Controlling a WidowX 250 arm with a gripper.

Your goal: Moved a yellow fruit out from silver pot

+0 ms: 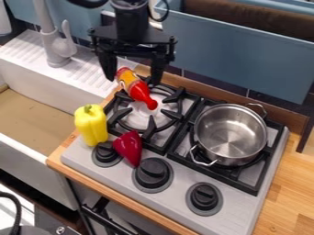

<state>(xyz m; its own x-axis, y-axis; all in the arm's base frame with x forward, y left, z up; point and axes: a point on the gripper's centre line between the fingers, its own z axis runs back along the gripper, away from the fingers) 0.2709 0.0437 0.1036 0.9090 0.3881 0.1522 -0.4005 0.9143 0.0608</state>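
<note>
Three knobs (204, 196) line the stove's (178, 215) near side. Left, the yellow pepper (91, 125) stands out of the pot, beside the red pepper (128, 148). The pot (230, 133) sits right. Farther, a bottle (136, 88), label unreadable, lies on the left burner (160, 120); the tool (133, 81) hangs down above, spread wide, gripping nothing.

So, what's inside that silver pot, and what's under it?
Nothing shows inside the silver pot, just its bare metal bottom. Under it is a black grate; the pot covers whatever lies beneath its middle.

No legible text, brands, numbers or signs recorded, label (127, 79) on red bottle (142, 94) too small to read
</note>
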